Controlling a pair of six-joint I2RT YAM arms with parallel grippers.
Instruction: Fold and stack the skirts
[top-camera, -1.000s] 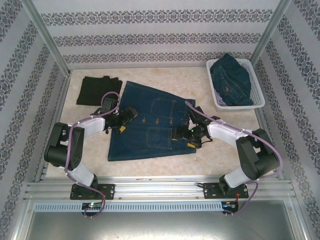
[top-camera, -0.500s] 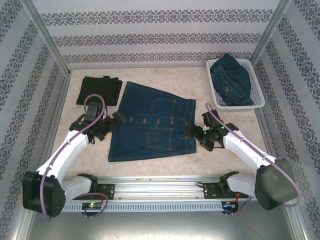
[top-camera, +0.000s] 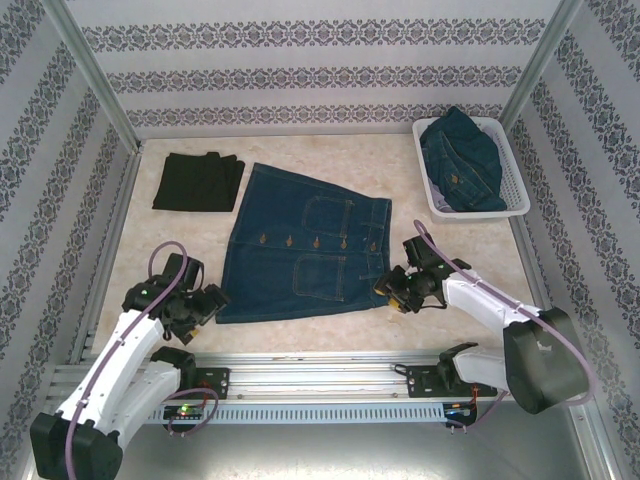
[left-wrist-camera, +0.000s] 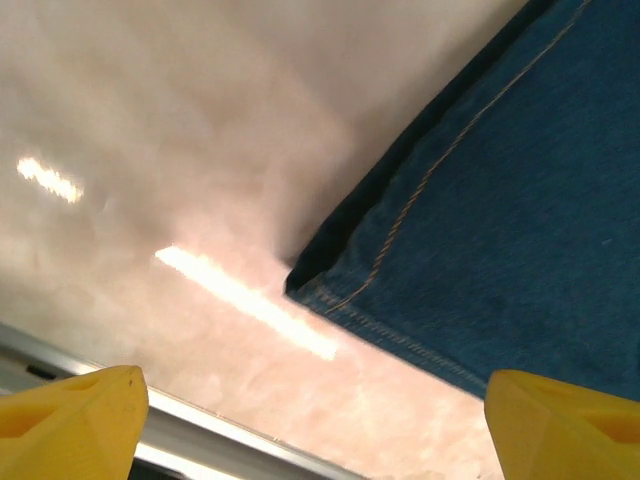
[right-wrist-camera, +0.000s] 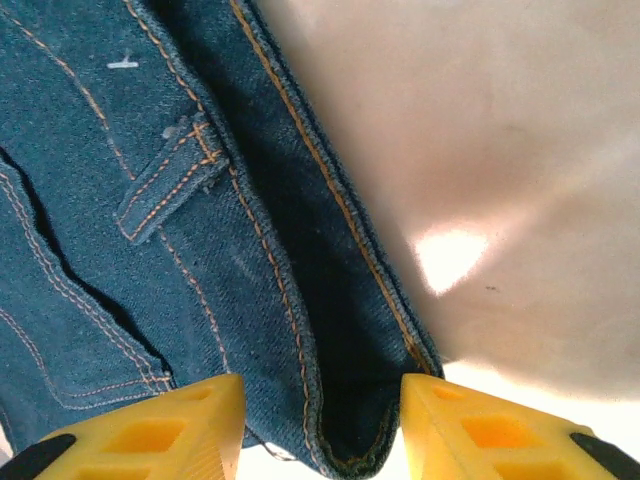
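Observation:
A dark blue denim skirt (top-camera: 300, 250) lies spread flat mid-table, buttons and pockets up. My left gripper (top-camera: 207, 305) hovers just outside its near-left corner (left-wrist-camera: 305, 280), open wide over bare table (left-wrist-camera: 315, 430). My right gripper (top-camera: 393, 290) sits at the near-right corner; its yellow fingers (right-wrist-camera: 150, 430) are half closed and straddle the stitched corner (right-wrist-camera: 340, 400), still open (right-wrist-camera: 322, 430). A folded black skirt (top-camera: 198, 182) rests at the back left. Another denim skirt (top-camera: 460, 155) is heaped in the basket.
The white lattice basket (top-camera: 515, 195) stands at the back right. A metal rail (top-camera: 320, 375) runs along the near edge, close behind both grippers. Patterned walls close in the back and sides.
Both arms have drawn back toward the near edge, from the skirt's middle to its two near corners. The right jaws have narrowed around the corner; the left ones have closed a little.

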